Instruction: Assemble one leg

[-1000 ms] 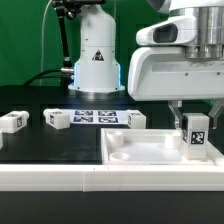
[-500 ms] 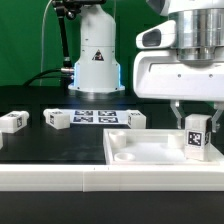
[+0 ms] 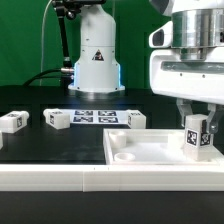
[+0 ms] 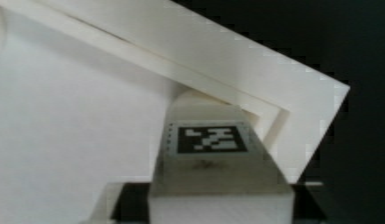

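My gripper (image 3: 196, 124) is shut on a leg (image 3: 196, 135), a small white block with a black-and-white tag, held upright over the right part of the large white recessed panel (image 3: 140, 152). In the wrist view the leg (image 4: 210, 150) fills the space between my fingers (image 4: 136, 200), close to the panel's raised corner (image 4: 260, 85). Whether the leg touches the panel cannot be told. Four more legs lie on the black table: two at the exterior view's left (image 3: 11, 121), one beside the marker board (image 3: 56, 119) and one at the board's right end (image 3: 136, 120).
The marker board (image 3: 95, 117) lies on the table behind the panel. The arm's white base (image 3: 95, 55) stands at the back before a green backdrop. A white ledge (image 3: 50, 175) runs along the front edge.
My gripper has turned with the leg in it, almost in place over the panel. The other legs have not moved.
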